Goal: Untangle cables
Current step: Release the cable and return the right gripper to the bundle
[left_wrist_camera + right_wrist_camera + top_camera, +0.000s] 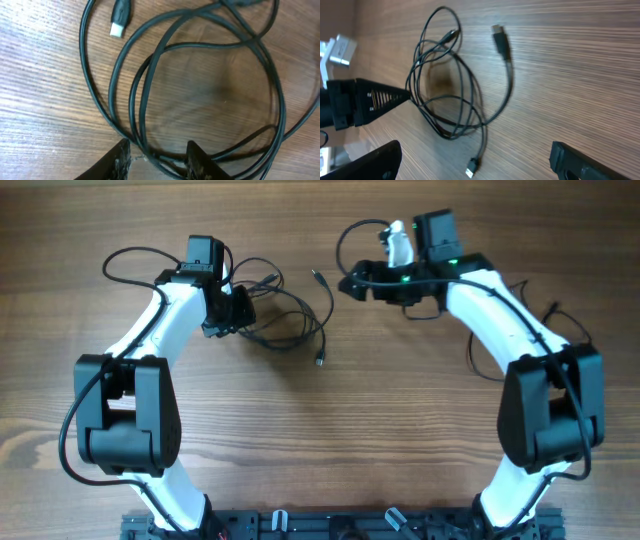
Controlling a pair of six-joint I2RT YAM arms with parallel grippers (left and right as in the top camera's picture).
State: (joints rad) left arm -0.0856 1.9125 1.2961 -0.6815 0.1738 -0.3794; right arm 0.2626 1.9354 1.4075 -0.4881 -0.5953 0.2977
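The cables (290, 320) are thin black cords lying in a tangled coil on the wood table, left of centre. One plug (318, 278) lies at the coil's upper right and another (320, 361) below it. My left gripper (238, 310) is partly open and closing at the coil's left edge. In the left wrist view, several strands (150, 100) pass between its fingers (159, 161), and a whitish-tipped plug (120, 20) lies at the top. My right gripper (350, 283) is wide open and empty, right of the coil and apart from it. The right wrist view shows the coil (445, 95) ahead of its fingers (475, 162).
The table is bare wood (330, 440). Thicker black wires loop from the arms at the back left (125, 265) and back right (345, 240). A white part (398, 245) sits on the right arm's wrist. The arm bases stand at the front edge.
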